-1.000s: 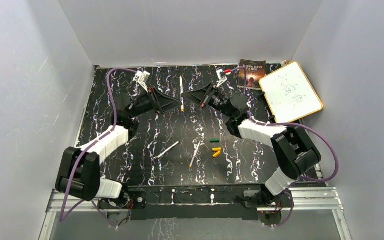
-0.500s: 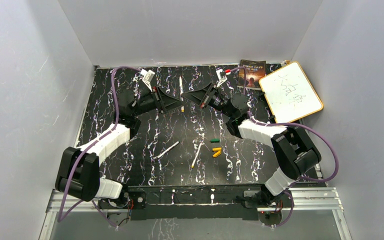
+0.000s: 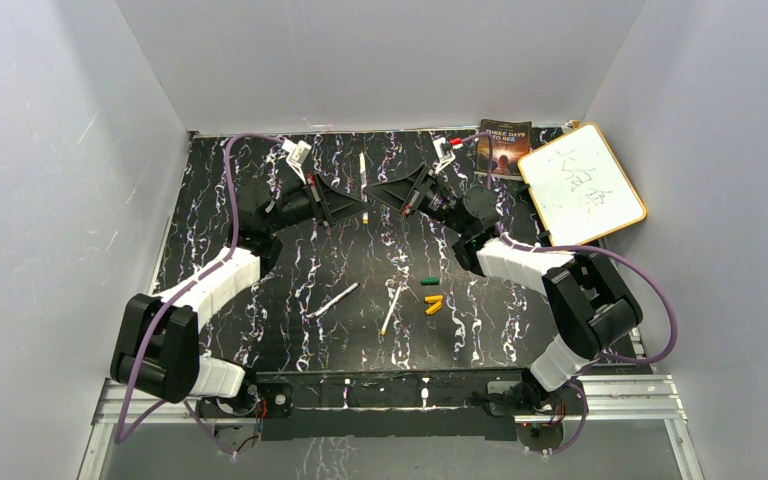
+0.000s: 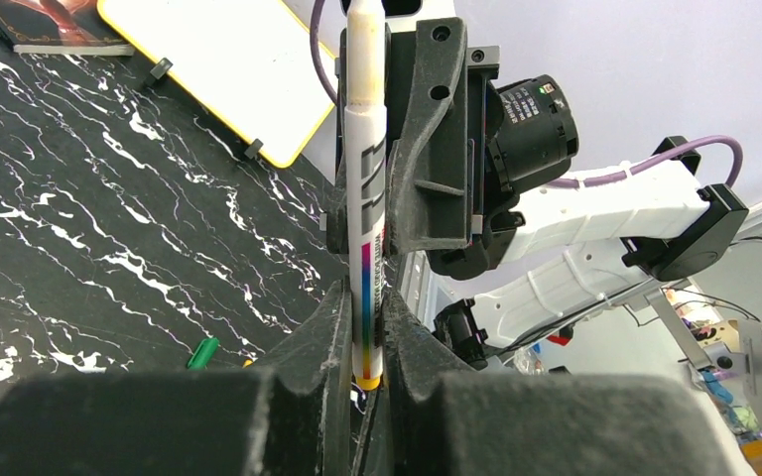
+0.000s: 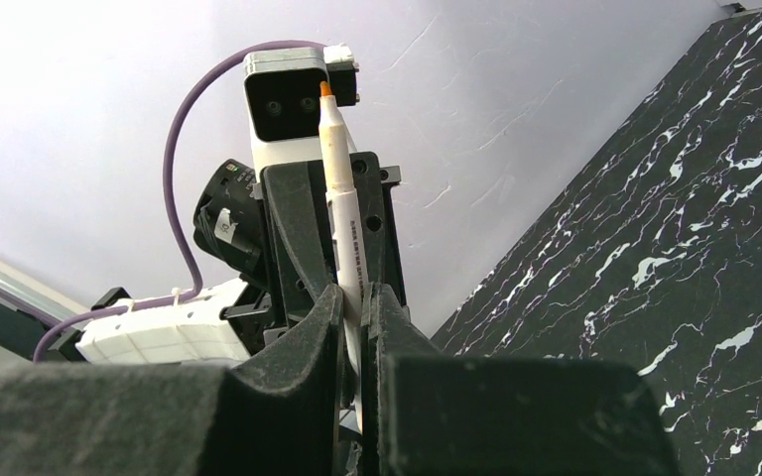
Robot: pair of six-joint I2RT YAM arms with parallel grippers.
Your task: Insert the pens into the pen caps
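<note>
**Top view with both wrist views.** I read every position from one landmark: the green cap (image 3: 429, 282), which lies on the black marbled desk (image 3: 400, 245).

(a) Held pen (image 3: 362, 172): well beyond the green cap and to its left, lifted off the desk. In the top view its length runs front to back. My right wrist view shows an orange tip, bare.

(b) Left tool (image 4: 365, 315): narrow, fingers pinched on the barrel of the held pen, just above its yellow end.

(c) Right tool (image 5: 354, 297): also narrow, clamped on the same pen from the opposite side. In each wrist view the other tool's body sits directly behind the pen.

(d) First yellow-orange cap (image 3: 434, 298): just on the near side of the green cap. Second yellow-orange cap (image 3: 433, 309): just nearer again. I cannot tell whether these two touch.

(e) Second pen (image 3: 392, 311): left of the green cap and slightly nearer, lying at a slant. Third pen (image 3: 337, 299): farther left of the green cap, also slanted, apart from the second.

(f) Whiteboard (image 3: 582, 196): beyond the green cap and to its right. Book (image 3: 504, 147): beyond the green cap, left of the whiteboard.
</note>
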